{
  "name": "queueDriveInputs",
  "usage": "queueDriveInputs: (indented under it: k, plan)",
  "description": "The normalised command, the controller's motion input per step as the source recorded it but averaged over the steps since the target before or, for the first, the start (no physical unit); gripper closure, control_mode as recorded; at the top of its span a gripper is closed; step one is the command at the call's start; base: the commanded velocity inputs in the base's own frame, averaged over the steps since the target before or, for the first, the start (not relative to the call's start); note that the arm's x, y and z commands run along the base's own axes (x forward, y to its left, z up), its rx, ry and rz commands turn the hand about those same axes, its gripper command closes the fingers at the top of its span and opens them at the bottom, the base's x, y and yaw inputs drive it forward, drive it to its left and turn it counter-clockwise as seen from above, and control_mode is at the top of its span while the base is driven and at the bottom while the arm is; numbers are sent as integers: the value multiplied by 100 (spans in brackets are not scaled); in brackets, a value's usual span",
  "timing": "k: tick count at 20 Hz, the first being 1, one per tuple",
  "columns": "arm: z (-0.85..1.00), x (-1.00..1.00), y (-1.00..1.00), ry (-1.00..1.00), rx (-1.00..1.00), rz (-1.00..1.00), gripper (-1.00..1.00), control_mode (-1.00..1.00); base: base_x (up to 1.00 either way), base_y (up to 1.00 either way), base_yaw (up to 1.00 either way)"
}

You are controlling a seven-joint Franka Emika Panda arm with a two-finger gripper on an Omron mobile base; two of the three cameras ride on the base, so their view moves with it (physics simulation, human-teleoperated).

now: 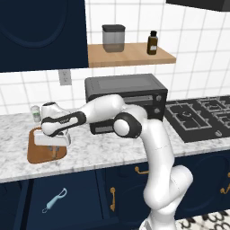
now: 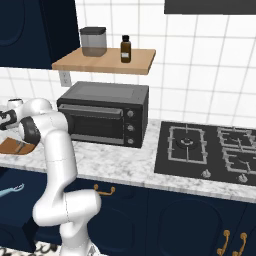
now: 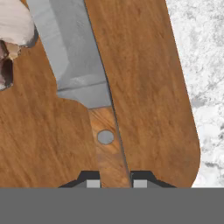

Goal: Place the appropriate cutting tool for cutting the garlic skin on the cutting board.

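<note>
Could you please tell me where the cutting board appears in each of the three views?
Left base view: cutting board at the left, on the marble counter.
Right base view: a sliver at the far left edge.
Hand view: fills most of the picture.
Shared landmark: the marble counter.

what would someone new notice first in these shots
The white arm bends far left over the marble counter, its hand down on the brown cutting board. In the hand view, a knife with a wooden handle lies on the board, handle between the fingertips, garlic beside the blade. Behind stands a black toaster oven.
</note>
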Motion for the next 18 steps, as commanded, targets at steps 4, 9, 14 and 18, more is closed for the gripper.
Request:
queueDriveInputs:
  k: [4, 9, 14, 18]
  plan:
    - [-16, 23, 20, 2, 0, 0, -100, -100, 0, 0, 0]
    - [-10, 29, 6, 5, 0, 0, -100, -100, 0, 0, 0]
    - [8, -19, -7, 0, 0, 0, -100, -100, 0, 0, 0]
    - [33, -86, -4, -8, 0, 0, -100, -100, 0, 0, 0]
